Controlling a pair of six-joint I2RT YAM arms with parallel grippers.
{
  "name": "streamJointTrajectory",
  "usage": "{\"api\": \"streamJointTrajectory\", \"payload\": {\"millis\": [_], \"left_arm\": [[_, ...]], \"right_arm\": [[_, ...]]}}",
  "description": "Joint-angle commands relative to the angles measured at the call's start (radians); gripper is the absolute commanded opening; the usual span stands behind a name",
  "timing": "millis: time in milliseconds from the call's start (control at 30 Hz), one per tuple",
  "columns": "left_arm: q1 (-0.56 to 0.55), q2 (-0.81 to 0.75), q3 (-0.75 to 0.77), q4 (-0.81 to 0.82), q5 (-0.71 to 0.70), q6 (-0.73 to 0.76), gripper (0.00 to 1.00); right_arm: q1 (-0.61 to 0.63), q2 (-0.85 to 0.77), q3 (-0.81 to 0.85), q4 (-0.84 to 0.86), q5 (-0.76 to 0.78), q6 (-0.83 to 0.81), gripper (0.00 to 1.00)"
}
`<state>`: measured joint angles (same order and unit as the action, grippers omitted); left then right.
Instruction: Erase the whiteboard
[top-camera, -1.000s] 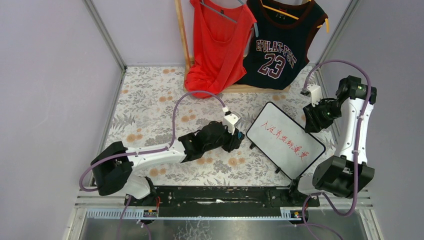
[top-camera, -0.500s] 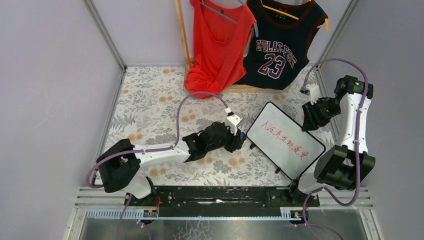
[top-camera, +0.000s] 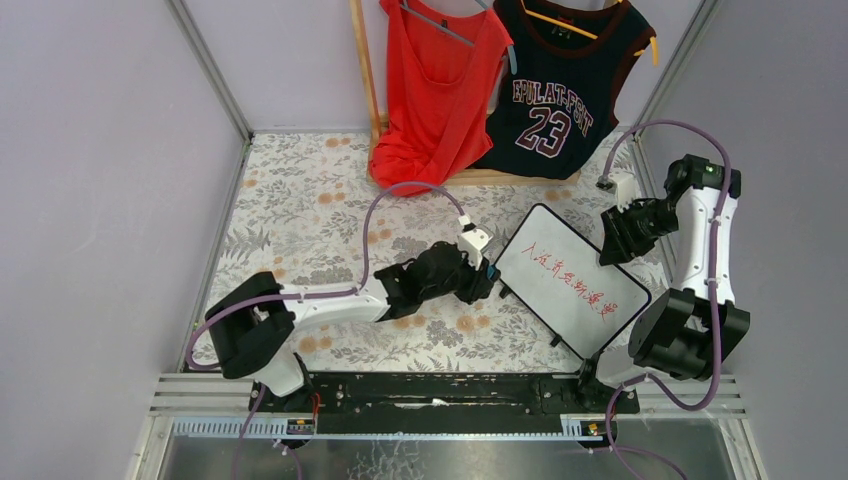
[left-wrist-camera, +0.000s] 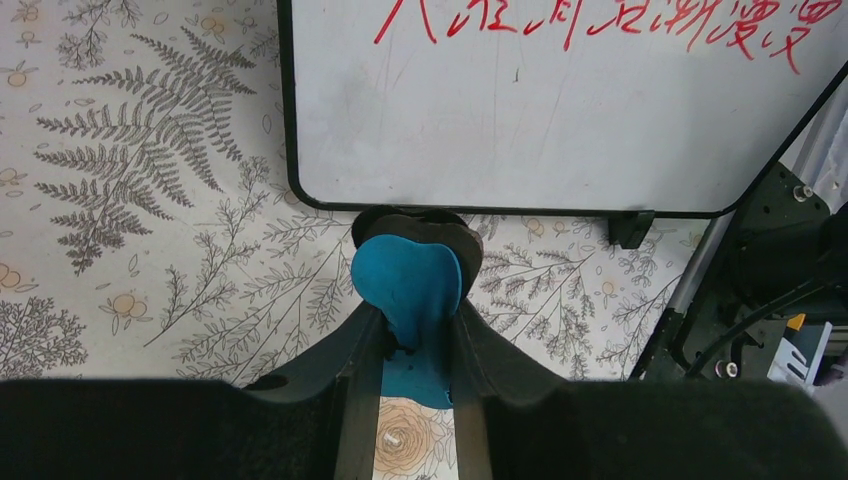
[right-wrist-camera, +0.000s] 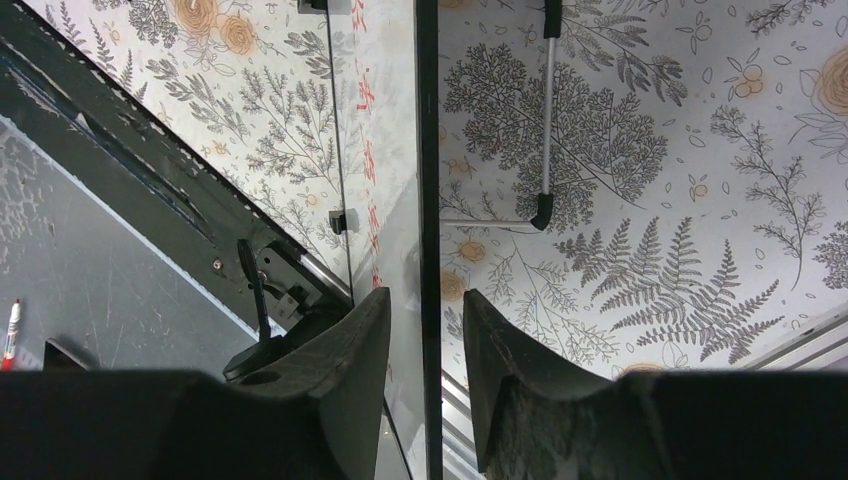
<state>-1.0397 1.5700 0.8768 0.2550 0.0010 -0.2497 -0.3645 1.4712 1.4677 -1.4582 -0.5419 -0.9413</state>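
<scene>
Two claws at whiteboard (top-camera: 570, 285), right-centre of top view on table (top-camera: 300, 200); left claw (left-wrist-camera: 420, 315) clenched on blue eraser (left-wrist-camera: 405, 275) at board's edge; right claw (right-wrist-camera: 425, 310) straddles frame, unclamped. We judge wiping not begun; next: eraser onto red writing (left-wrist-camera: 600, 25).

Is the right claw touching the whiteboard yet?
Cannot tell. In the right wrist view the whiteboard stands edge-on between the fingers of the right claw: tablecloth shows beside one finger, but the other overlaps the board's face.
</scene>
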Motion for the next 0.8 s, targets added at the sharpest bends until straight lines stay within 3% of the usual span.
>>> {"api": "streamJointTrajectory", "payload": {"millis": [0,300,367,400,433,767], "left_arm": [[-0.002,0.016,0.049,0.075,0.011,-0.002,0.0],[-0.015,0.041,0.082,0.072,0.014,0.0,0.0],[-0.016,0.044,0.086,0.072,0.014,0.0,0.0],[-0.017,0.046,0.087,0.073,0.014,0.0,0.0],[-0.018,0.051,0.093,0.072,0.014,0.0,0.0],[-0.029,0.13,0.202,0.059,-0.01,0.015,0.0]], "right_arm": [[0.016,0.009,-0.014,-0.02,-0.038,0.011,0.39],[0.021,0.008,-0.043,-0.019,-0.042,0.005,0.35],[0.021,0.008,-0.045,-0.02,-0.041,0.004,0.27],[0.021,0.008,-0.047,-0.019,-0.041,0.003,0.18],[0.02,0.011,-0.046,-0.019,-0.04,0.006,0.0],[0.022,0.021,-0.051,-0.019,-0.041,0.005,0.0]]}}
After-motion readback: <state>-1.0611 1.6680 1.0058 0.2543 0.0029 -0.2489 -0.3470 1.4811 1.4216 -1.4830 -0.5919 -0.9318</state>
